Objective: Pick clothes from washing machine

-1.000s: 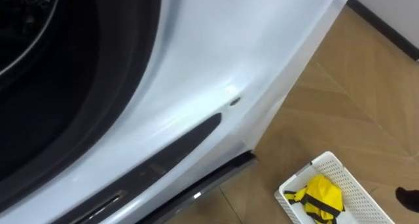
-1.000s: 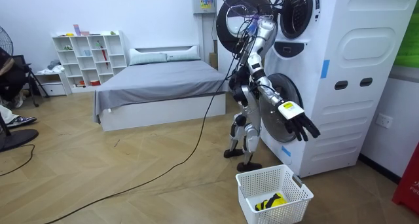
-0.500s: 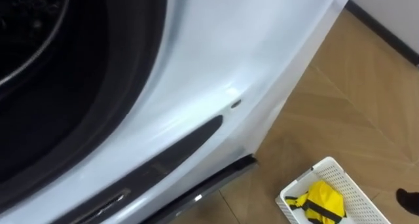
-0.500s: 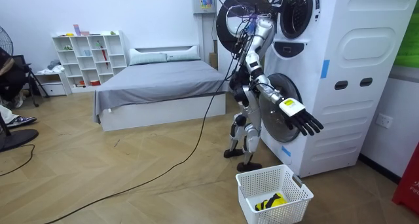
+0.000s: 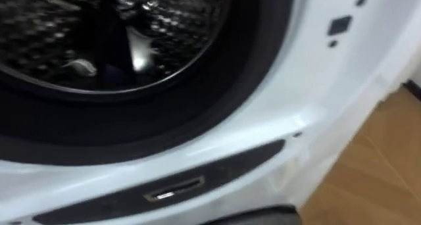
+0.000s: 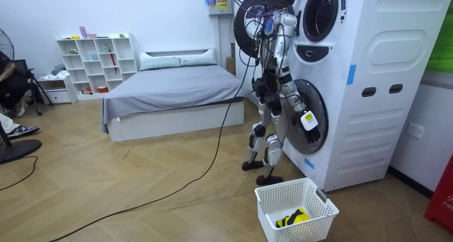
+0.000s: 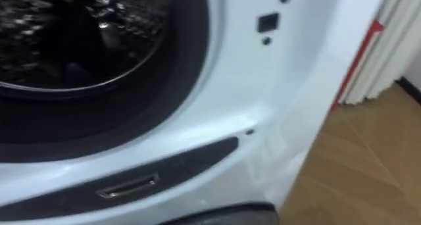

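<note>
The washing machine's drum [image 5: 99,34] is in front of me, dark and perforated, ringed by a black seal [image 5: 217,100] in the white front [image 7: 296,87]. I cannot make out any clothes inside it. In the room view I stand upright, close against the stacked white machines [image 6: 368,86], facing the upper opening [image 6: 320,14], whose round door [image 6: 256,17] is swung open. My right hand [image 6: 309,125] hangs lowered by the lower machine's door, fingers relaxed and holding nothing. A yellow garment [image 6: 292,217] lies in the white laundry basket [image 6: 311,199] on the floor by my feet.
A dark latch slot [image 5: 174,189] sits below the opening. Wooden floor [image 7: 368,179] shows to the right of the machine. Behind me are a bed [image 6: 170,93], a white shelf [image 6: 95,61] and open floor.
My view has risen from the lower front and the basket up to the drum. My right arm, stretched out forward before, has dropped to my side, and I stand straighter.
</note>
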Available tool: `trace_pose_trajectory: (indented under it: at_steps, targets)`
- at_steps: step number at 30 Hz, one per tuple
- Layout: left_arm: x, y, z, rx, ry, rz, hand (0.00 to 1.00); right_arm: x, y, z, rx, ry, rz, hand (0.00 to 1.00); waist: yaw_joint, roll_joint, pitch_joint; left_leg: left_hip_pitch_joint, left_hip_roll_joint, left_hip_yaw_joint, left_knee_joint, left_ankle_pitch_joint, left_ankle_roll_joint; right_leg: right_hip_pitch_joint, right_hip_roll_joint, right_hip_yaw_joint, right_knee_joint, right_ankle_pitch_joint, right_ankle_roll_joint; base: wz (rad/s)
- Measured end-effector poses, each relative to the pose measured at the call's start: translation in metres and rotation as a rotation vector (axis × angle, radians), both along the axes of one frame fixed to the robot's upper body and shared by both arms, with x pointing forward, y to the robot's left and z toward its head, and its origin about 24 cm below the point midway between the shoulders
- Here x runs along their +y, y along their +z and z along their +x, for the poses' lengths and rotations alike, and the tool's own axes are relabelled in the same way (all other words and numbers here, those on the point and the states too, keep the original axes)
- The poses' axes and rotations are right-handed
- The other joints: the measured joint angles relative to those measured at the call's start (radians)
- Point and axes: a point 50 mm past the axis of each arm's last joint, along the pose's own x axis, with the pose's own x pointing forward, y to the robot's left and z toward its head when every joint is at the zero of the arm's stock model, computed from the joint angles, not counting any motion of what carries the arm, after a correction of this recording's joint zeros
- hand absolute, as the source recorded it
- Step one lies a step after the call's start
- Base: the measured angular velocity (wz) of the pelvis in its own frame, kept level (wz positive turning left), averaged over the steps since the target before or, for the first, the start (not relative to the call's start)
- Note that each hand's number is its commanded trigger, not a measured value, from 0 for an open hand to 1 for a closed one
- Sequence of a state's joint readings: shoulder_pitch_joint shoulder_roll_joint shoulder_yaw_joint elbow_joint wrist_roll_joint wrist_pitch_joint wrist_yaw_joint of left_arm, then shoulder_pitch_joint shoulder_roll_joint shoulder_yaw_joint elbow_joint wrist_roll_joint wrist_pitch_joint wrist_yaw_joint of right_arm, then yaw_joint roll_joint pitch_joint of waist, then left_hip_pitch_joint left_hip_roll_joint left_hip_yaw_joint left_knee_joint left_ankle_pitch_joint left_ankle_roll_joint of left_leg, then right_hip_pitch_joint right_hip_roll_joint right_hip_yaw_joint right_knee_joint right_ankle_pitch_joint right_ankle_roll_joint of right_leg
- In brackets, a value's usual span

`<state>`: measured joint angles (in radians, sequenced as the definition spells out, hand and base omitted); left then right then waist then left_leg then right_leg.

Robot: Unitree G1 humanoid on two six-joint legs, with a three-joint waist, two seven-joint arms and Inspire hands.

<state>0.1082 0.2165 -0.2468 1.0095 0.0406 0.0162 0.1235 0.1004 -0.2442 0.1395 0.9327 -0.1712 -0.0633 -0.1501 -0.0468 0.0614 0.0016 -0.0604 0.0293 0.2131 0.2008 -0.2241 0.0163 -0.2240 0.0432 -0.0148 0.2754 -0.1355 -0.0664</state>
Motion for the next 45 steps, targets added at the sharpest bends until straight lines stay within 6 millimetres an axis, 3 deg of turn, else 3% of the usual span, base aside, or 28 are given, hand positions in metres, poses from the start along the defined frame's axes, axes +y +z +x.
trace_pose_trajectory:
  at_steps: [4, 7, 9, 14, 18, 24, 26, 35, 42, 45]
  targets:
    - [0.0, -0.001, -0.004, 0.004, 0.02, -0.006, 0.0, 0.007, -0.009, -0.012, 0.079, 0.003, 0.065, 0.0, 0.006, -0.026, 0.0006, 0.033, 0.0, -0.063, -0.006, 0.001, -0.002, 0.083, -0.007, -0.066, -0.057, -0.002, -0.001, 0.48]
    - [0.002, -0.001, -0.009, 0.016, 0.043, -0.016, 0.0, 0.006, -0.013, -0.019, 0.133, 0.006, 0.08, 0.0, 0.03, -0.047, -0.0004, 0.059, 0.001, -0.089, -0.012, 0.001, -0.003, 0.137, -0.006, -0.086, -0.091, 0.0, 0.0, 0.3]
    - [0.003, -0.001, -0.009, 0.016, 0.055, -0.023, 0.0, 0.007, -0.013, -0.018, 0.138, 0.014, 0.09, 0.0, 0.031, -0.05, -0.0017, 0.07, 0.0, -0.109, -0.015, 0.001, -0.003, 0.161, -0.008, -0.1, -0.108, 0.0, 0.0, 0.25]
    - [0.004, -0.001, -0.011, 0.015, 0.091, -0.037, 0.0, 0.009, -0.016, -0.023, 0.171, 0.009, 0.111, 0.0, 0.053, -0.043, 0.0054, 0.126, -0.004, -0.134, -0.036, 0.001, -0.003, 0.238, -0.009, -0.125, -0.143, -0.005, 0.004, 0.16]
    - [0.003, -0.003, -0.016, 0.031, 0.092, -0.035, 0.0, 0.017, -0.02, -0.027, 0.188, -0.007, 0.131, 0.0, 0.056, -0.049, 0.0102, 0.14, -0.004, -0.133, -0.037, 0.001, -0.003, 0.255, -0.01, -0.131, -0.143, -0.01, 0.004, 0.05]
    - [0.007, -0.006, -0.03, 0.065, 0.139, -0.03, 0.0, 0.018, -0.022, -0.031, 0.194, -0.055, 0.145, 0.0, 0.061, -0.052, 0.0099, 0.152, -0.004, -0.133, -0.037, 0.0, -0.004, 0.268, -0.011, -0.137, -0.143, -0.012, 0.004, 0.02]
    - [0.009, -0.007, -0.039, 0.1, 0.105, 0.002, 0.0, 0.018, -0.024, -0.037, 0.205, -0.075, 0.146, 0.0, 0.067, -0.056, 0.0065, 0.169, -0.004, -0.135, -0.035, -0.002, -0.007, 0.286, -0.011, -0.135, -0.144, -0.014, 0.005, 0.0]
    - [0.009, -0.011, -0.061, 0.227, -0.02, 0.059, 0.0, 0.023, -0.027, -0.045, 0.212, -0.15, 0.191, 0.0, 0.068, -0.06, 0.0052, 0.194, -0.005, -0.133, -0.027, -0.004, -0.009, 0.324, -0.011, -0.139, -0.148, -0.018, 0.006, 0.06]
    - [0.009, -0.011, -0.063, 0.255, -0.07, 0.053, 0.0, 0.023, -0.027, -0.045, 0.214, -0.147, 0.201, 0.0, 0.074, -0.056, 0.0077, 0.19, -0.003, -0.133, 0.005, -0.005, -0.011, 0.33, -0.012, -0.139, -0.139, -0.02, 0.004, 0.0]
    - [0.012, -0.01, -0.063, 0.252, -0.046, 0.05, 0.0, 0.023, -0.026, -0.043, 0.217, -0.111, 0.196, 0.0, 0.077, -0.056, 0.0087, 0.155, 0.016, -0.135, 0.097, -0.039, -0.023, 0.315, -0.007, -0.14, -0.103, -0.043, -0.004, -0.01]
